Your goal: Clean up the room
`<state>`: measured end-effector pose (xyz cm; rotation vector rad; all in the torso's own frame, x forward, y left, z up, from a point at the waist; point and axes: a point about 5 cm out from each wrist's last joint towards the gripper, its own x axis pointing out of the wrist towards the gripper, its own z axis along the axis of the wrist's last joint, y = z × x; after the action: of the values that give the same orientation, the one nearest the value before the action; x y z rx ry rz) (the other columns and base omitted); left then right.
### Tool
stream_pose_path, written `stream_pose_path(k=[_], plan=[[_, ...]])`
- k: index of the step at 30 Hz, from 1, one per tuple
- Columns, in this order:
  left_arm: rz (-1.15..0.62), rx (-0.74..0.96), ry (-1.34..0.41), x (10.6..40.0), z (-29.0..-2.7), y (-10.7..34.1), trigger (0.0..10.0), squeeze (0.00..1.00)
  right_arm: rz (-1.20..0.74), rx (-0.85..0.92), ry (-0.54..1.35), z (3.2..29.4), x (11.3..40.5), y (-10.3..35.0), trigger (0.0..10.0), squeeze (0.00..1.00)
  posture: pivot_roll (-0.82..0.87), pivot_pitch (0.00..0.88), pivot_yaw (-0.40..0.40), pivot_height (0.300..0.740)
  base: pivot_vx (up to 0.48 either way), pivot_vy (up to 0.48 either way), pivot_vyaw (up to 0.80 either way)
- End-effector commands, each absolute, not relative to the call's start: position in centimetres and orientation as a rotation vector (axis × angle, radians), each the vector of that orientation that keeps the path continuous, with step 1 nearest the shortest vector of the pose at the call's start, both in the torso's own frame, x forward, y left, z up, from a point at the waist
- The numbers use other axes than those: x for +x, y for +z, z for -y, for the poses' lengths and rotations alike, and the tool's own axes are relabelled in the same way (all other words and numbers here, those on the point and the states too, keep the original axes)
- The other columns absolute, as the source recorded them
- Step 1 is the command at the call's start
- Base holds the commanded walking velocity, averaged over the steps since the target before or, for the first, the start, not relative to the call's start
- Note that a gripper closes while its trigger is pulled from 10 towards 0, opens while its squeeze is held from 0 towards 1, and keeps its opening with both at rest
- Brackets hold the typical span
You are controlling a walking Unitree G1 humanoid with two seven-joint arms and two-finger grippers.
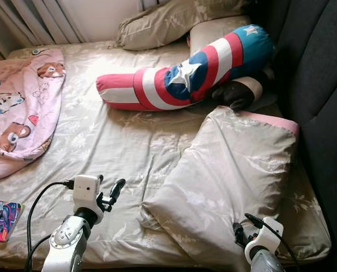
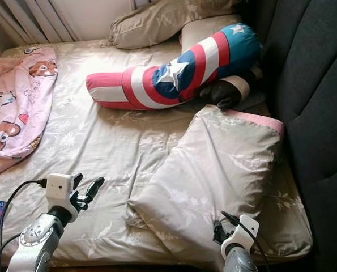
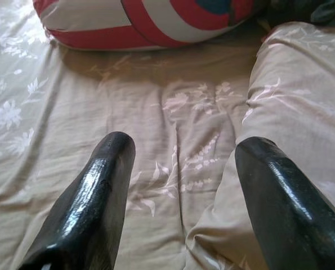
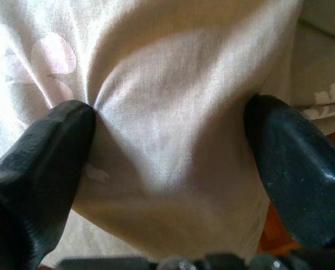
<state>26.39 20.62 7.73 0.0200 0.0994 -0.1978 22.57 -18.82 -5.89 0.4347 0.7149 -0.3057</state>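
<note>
Looking down at the bed [image 1: 117, 147], I see a large beige floral pillow [image 1: 230, 181] lying at an angle on the right side, its near corner hanging close to the mattress edge. My right gripper [image 4: 167, 140] is at that near corner: its two black fingers [image 4: 43, 152] are spread wide with a bulge of pillow fabric between them, one fingertip pressing a pucker into the cloth, the other just beside it. The jaws are not closed on it. My left gripper [image 3: 181, 185] hovers over the sheet near the pillow's left edge, fingers [image 3: 94, 191] wide apart and holding nothing; one finger sits over the pillow's border, the other over bare sheet.

Further back lies a long red, white and blue bolster with stars [image 1: 185, 71], running from mid-bed up toward the dark headboard [image 1: 321, 85] on the right. A dark object [image 1: 236, 93] is tucked under its upper end. Another beige pillow [image 1: 168, 22] rests at the far edge. A pink cartoon-print blanket [image 1: 21, 107] is spread on the left side, and a colourful book [image 1: 1, 218] lies at the near left corner
</note>
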Motion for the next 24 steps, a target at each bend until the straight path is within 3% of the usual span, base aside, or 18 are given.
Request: stream_pose_path(k=[1, 21, 22, 24], plan=[[-0.125, 0.036, -0.197, 25.8, -21.3, 7.6, 10.0, 0.00, -0.794, 0.446, -0.285, 17.7, 21.2, -7.0, 10.0, 0.00, 0.19, 0.232, 0.113, 0.740, 0.000, 0.000, 0.00], [-0.183, 0.052, -0.203, 23.9, -21.8, 7.8, 10.0, 0.00, -0.963, 0.438, -0.206, 15.7, 18.8, -8.5, 10.0, 0.00, 0.21, 0.281, 0.137, 0.740, 0.000, 0.000, 0.00], [-0.185, 0.052, -0.203, 23.9, -21.8, 7.7, 10.0, 0.00, -0.964, 0.430, -0.207, 15.7, 18.7, -8.6, 0.0, 0.00, 0.21, 0.285, 0.136, 0.740, 0.000, 0.000, 0.00], [-0.190, 0.055, -0.202, 23.7, -21.7, 7.7, 10.0, 0.00, -0.963, 0.427, -0.208, 15.8, 18.7, -8.6, 0.0, 0.00, 0.21, 0.287, 0.137, 0.740, 0.000, 0.000, 0.00]])
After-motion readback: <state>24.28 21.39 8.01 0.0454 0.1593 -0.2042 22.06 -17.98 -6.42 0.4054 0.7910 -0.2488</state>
